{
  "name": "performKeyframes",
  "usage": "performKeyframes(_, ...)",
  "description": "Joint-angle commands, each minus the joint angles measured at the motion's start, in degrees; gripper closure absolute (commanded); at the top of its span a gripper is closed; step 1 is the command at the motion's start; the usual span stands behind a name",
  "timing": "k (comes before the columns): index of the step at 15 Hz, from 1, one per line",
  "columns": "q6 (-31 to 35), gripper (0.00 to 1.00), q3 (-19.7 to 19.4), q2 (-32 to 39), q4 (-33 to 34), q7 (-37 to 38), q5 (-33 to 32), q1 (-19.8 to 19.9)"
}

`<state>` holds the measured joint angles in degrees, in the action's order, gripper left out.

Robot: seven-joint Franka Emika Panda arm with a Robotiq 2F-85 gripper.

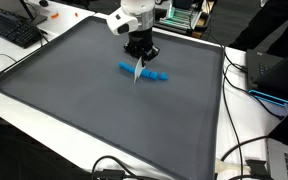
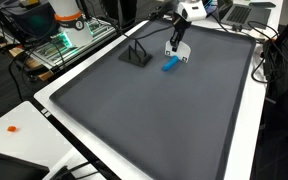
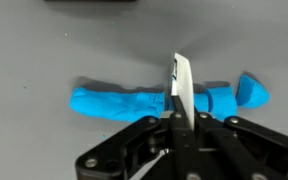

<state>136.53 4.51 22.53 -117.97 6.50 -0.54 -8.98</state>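
My gripper (image 3: 181, 122) is shut on a thin white knife blade (image 3: 182, 85) that points down onto a blue roll of dough (image 3: 119, 102) lying on the grey mat (image 1: 104, 120). In the wrist view the blade crosses the roll a little right of its middle. A short blue piece (image 3: 251, 90) lies just apart at the far right. In both exterior views the gripper (image 1: 138, 52) (image 2: 175, 44) hangs right above the blue dough (image 1: 150, 73) (image 2: 170, 65), with the blade (image 1: 137, 73) touching it.
A black wedge-shaped stand (image 2: 136, 55) sits on the mat near the dough. A keyboard (image 1: 14, 30) and cables lie beyond the mat's edge. A laptop (image 1: 274, 75) stands at one side. A green-lit rack (image 2: 69, 40) is behind the table.
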Motion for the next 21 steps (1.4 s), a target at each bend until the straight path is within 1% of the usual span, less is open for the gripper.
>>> performKeyframes(1,-0.2,0.99,-0.3,-1.9,-1.9,0.7,-0.8,0.0)
performKeyframes(11,-0.4,0.99,-2.0,-5.3,-1.3,0.8,-2.7,0.8)
performKeyframes(16,-0.5,0.99,-3.0,-4.5,-0.8,0.7,-3.6,1.7)
performKeyframes(21,-0.3,0.99,-2.7,-3.1,-0.7,0.1,-2.8,2.3)
